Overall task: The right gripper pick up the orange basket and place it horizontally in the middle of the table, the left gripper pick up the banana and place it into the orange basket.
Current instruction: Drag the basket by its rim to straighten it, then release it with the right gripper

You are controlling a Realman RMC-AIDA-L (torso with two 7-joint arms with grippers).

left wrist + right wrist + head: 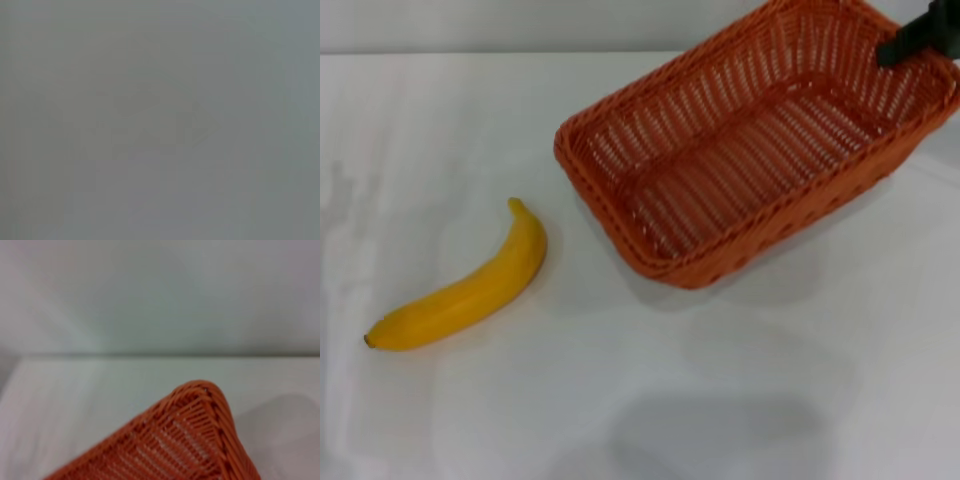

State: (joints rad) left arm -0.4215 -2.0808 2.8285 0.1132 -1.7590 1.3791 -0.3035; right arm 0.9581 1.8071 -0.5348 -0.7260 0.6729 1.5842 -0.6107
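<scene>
Lying nearest the robot, on the left part of the white desk (740,400), is the banana (470,290). It rests flat on its side, dark tip toward the near left, stem end pointing away and toward the middle. Nothing touches it.

Farther back and to the right: the orange basket (750,150). It sits at a slant, one short end toward the middle of the desk, the other running off toward the far right corner of the head view. Open side up; inside holds nothing visible. The near short end looks to rest on the desk; whether the far end is raised I cannot tell. Banana and basket are apart, bare desk between them.

Farthest, at the far right edge of the head view: the right gripper (918,38), only a dark blocky tip showing, at the far right part of the basket's braided rim. Whether its fingers are wide, narrow or clamped on the rim cannot be told.

Right wrist view: one rounded corner of the basket (200,440) against the pale desk (75,390).

Left gripper: not seen in any view. Left wrist view is plain grey.
</scene>
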